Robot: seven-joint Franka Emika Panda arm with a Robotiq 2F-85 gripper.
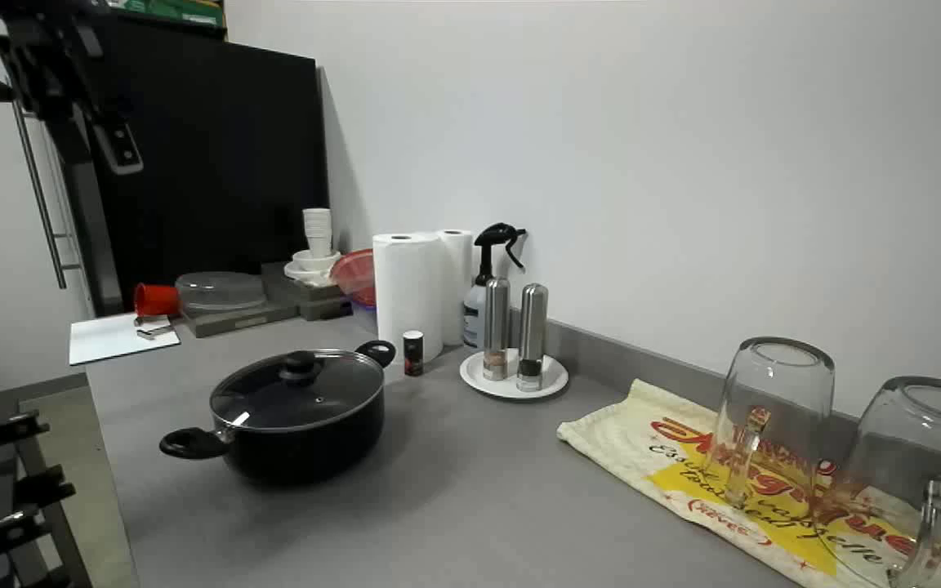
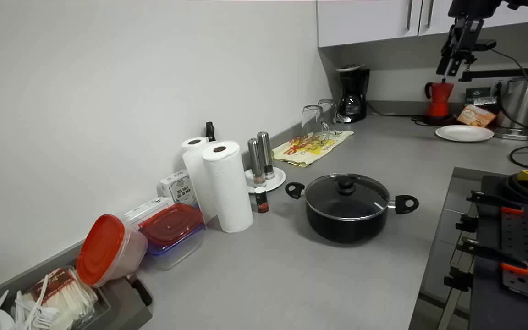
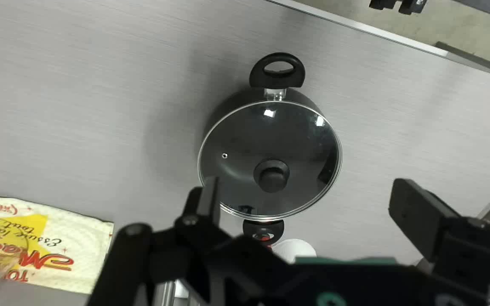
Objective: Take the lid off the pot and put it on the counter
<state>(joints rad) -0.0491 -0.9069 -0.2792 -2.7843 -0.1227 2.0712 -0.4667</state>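
On counter [image 2: 287, 284], outside wrist view: coffeemaker [image 2: 357, 87].

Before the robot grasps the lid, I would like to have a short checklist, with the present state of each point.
1. Gripper open: ok, its fingers stand apart.
2. Lid on the pot: ok, visible in all views.
3. Knob uncovered from above: ok in the wrist view.
4. Knob centred between the fingers: not ok; in the wrist view it appears nearer the picture-left finger.
5. Lid loose enough to lift: cannot tell.
6. Printed cloth away from the pot: ok, grey counter shows between them.
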